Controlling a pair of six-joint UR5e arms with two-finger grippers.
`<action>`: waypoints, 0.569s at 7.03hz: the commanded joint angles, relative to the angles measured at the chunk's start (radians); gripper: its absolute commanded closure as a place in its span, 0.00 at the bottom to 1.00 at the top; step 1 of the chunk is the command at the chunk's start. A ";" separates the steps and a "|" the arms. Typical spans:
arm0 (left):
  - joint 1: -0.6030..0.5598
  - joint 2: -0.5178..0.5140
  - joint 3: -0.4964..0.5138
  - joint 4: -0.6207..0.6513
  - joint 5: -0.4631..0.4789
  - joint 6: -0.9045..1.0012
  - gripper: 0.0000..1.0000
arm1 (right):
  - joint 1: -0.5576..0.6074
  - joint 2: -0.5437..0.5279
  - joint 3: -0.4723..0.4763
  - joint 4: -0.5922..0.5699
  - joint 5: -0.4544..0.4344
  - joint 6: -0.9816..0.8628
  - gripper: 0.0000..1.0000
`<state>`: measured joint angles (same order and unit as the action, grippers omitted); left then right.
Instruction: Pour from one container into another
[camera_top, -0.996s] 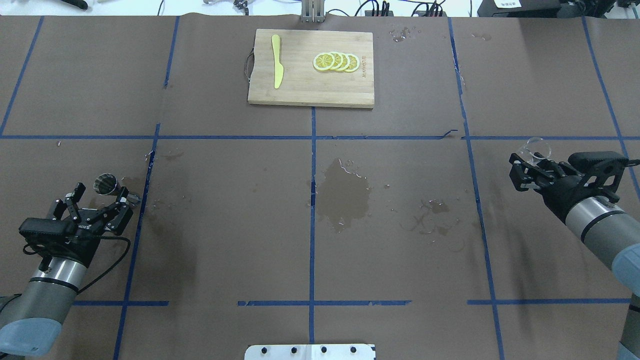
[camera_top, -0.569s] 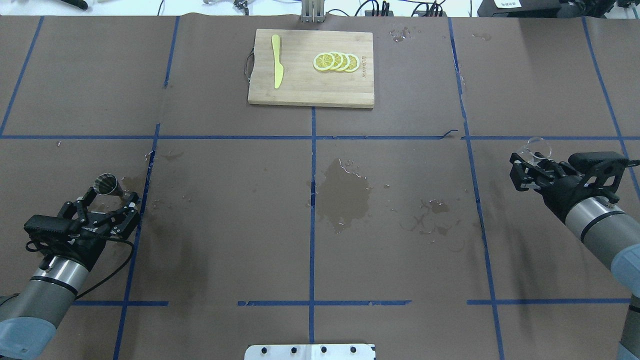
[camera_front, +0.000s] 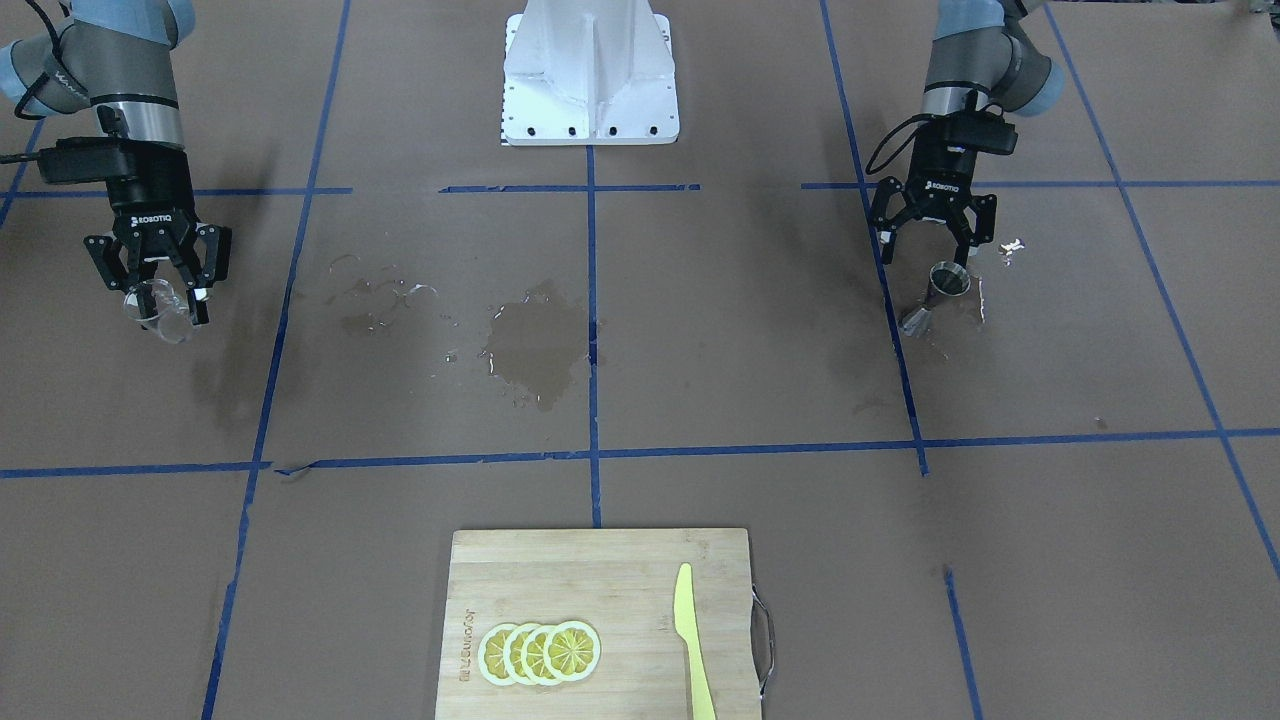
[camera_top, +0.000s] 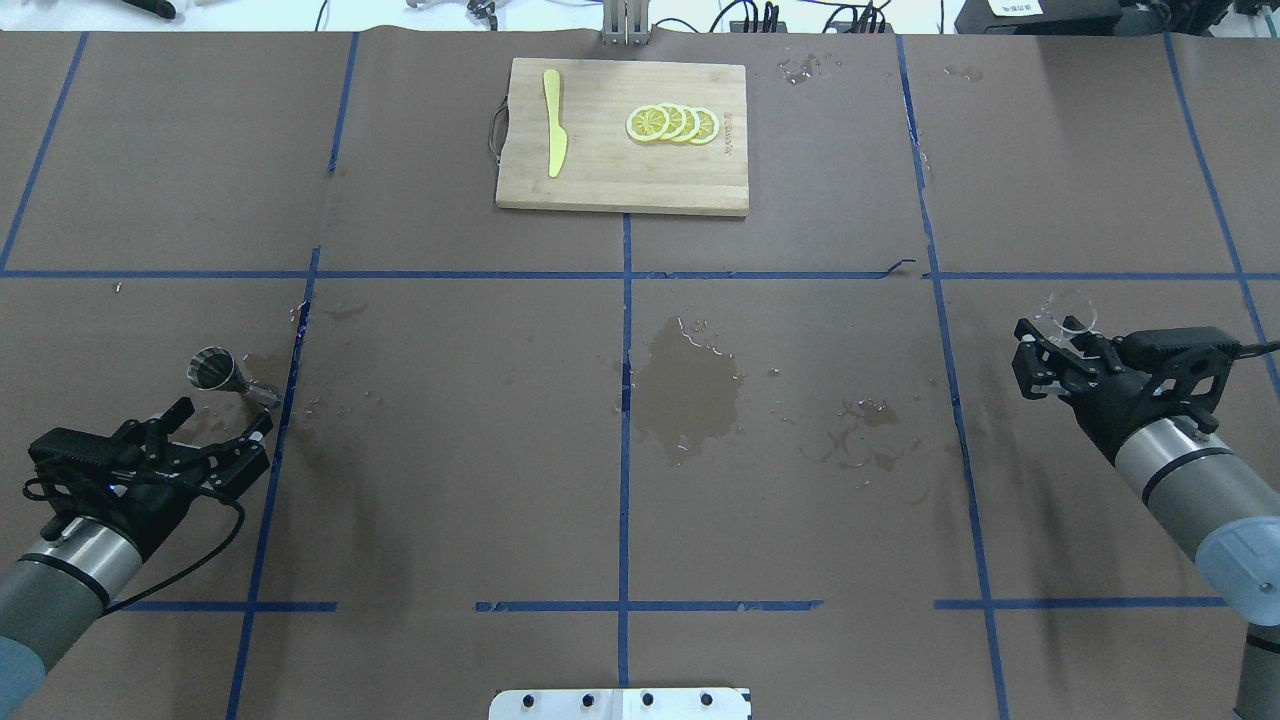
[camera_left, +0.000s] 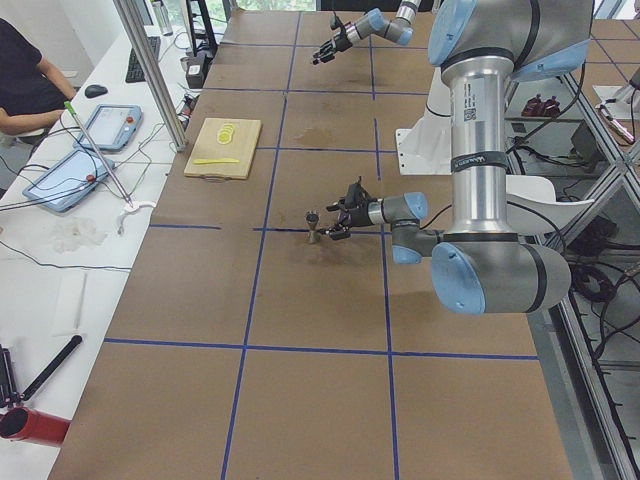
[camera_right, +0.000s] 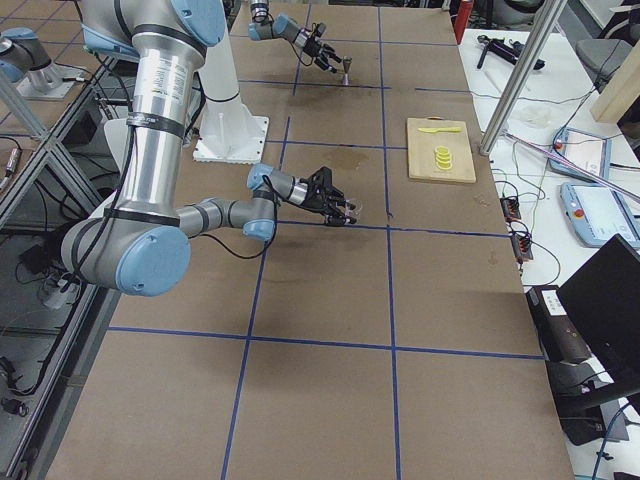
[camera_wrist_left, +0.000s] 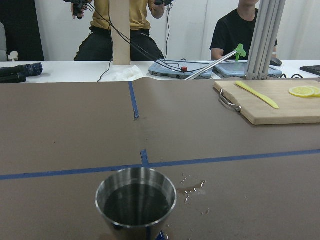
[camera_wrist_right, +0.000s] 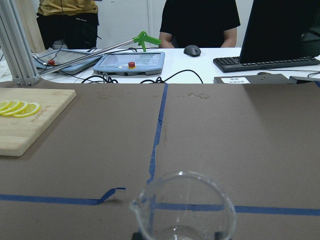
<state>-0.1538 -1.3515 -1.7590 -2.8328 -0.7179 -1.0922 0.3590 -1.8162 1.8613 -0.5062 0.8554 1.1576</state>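
A tabletop (camera_top: 450, 480) covered in brown paper and marked into squares with blue tape (camera_top: 624, 300) fills the scene; beyond its far edge, in the wrist views, seated people (camera_wrist_right: 200, 22) are at a white desk with tablets and a keyboard. At the far middle lies a wooden cutting board (camera_top: 600, 180) carrying a row of overlapping lemon slices (camera_top: 672, 123) on its right and a yellow knife (camera_top: 553, 135) on its left. A dark wet patch (camera_top: 690, 385) spreads near the centre, with smaller splashes to its right.

On the left side a steel jigger (camera_top: 212, 368) stands upright on the tabletop beside a tape line, with droplets (camera_wrist_left: 192, 187) next to it; its upper cup looks dark inside. The left hand (camera_top: 225, 418) hovers low on the near side of the jigger, fingers spread wide and released, not touching it.

On the right side the right hand (camera_top: 1050, 345) is clenched around the base of a clear glass beaker (camera_top: 1070, 312) with a pouring lip; the beaker is upright, and whether it holds any liquid cannot be told.
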 joint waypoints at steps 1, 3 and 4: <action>-0.003 0.088 -0.087 0.009 -0.111 0.000 0.00 | -0.054 0.000 -0.017 0.000 -0.067 0.005 1.00; -0.004 0.210 -0.215 0.009 -0.202 0.002 0.00 | -0.104 0.002 -0.033 -0.003 -0.126 0.080 1.00; -0.007 0.225 -0.255 0.021 -0.257 0.003 0.00 | -0.133 0.014 -0.069 -0.003 -0.162 0.088 1.00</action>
<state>-0.1586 -1.1614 -1.9571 -2.8215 -0.9123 -1.0905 0.2619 -1.8123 1.8238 -0.5086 0.7372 1.2258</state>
